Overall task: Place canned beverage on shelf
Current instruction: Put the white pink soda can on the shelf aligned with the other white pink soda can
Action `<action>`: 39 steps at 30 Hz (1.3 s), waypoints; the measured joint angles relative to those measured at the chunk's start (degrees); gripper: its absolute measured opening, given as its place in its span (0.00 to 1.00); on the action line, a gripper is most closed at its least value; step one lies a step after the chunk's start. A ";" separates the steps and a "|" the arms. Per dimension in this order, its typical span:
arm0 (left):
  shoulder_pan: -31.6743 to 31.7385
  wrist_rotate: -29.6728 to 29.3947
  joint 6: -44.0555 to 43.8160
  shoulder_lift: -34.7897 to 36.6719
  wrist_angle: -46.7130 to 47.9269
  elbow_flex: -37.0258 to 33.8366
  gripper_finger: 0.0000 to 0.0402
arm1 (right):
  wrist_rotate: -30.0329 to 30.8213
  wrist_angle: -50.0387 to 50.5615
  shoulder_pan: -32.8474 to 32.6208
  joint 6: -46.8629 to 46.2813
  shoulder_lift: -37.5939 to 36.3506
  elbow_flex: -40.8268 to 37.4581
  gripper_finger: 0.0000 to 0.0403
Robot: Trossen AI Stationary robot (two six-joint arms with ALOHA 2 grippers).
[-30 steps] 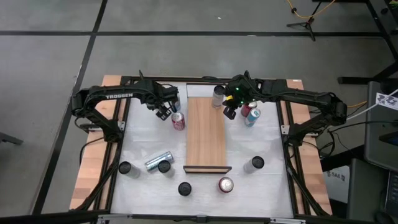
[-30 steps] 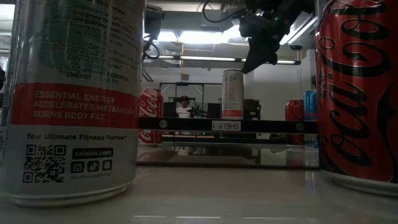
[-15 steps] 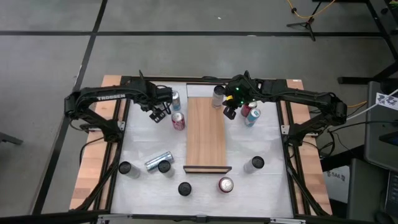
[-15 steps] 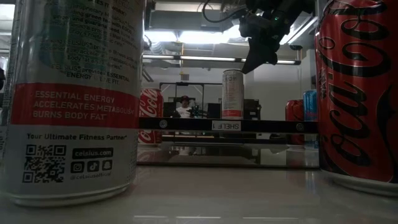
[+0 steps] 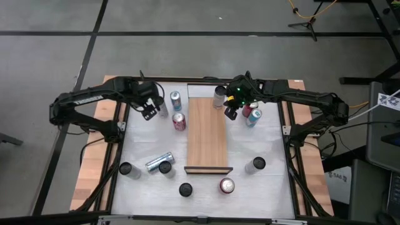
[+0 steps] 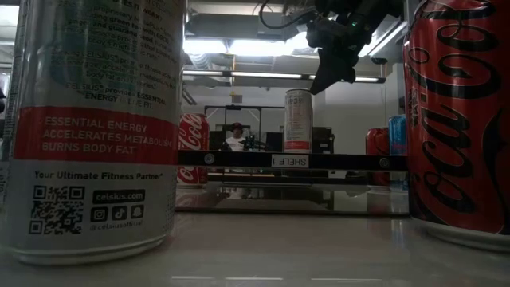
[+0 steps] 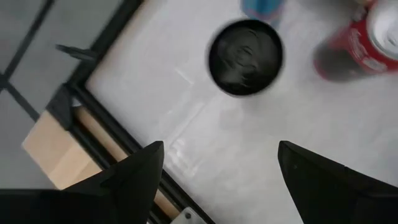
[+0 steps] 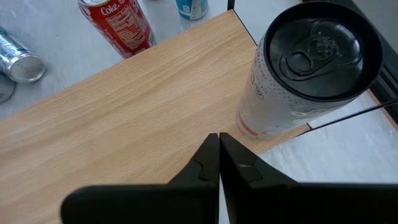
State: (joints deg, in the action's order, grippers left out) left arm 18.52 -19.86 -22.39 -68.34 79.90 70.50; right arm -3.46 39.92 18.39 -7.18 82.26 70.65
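Just beside the right end effector (image 5: 230, 112), white can (image 5: 219, 96) on shelf (image 5: 207, 134)

High view: straight down over the whole table (image 5: 275, 134), both arms included. Low view: level at tabletop height, close behind two near cans, facing the far room. Wrist views: close, looking down past each arm's own fingers. Shared by high, low and right wrist views: shelf (image 5: 207, 134) with its far upright can (image 6: 298, 120).
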 joint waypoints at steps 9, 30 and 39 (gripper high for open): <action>0.00 0.47 -0.05 0.59 -0.01 0.00 0.77 | 0.01 0.00 0.00 0.00 0.00 0.00 0.00; 1.43 1.10 6.36 0.10 -13.09 0.00 0.95 | 0.01 0.02 0.00 0.00 0.00 0.00 0.00; 5.75 1.29 6.52 -3.21 -13.14 -0.02 0.95 | 0.02 0.02 0.00 0.00 0.00 0.00 0.00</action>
State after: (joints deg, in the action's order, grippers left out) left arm 24.27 -18.57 -15.88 -71.55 66.76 70.48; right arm -3.44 39.94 18.39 -7.18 82.26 70.65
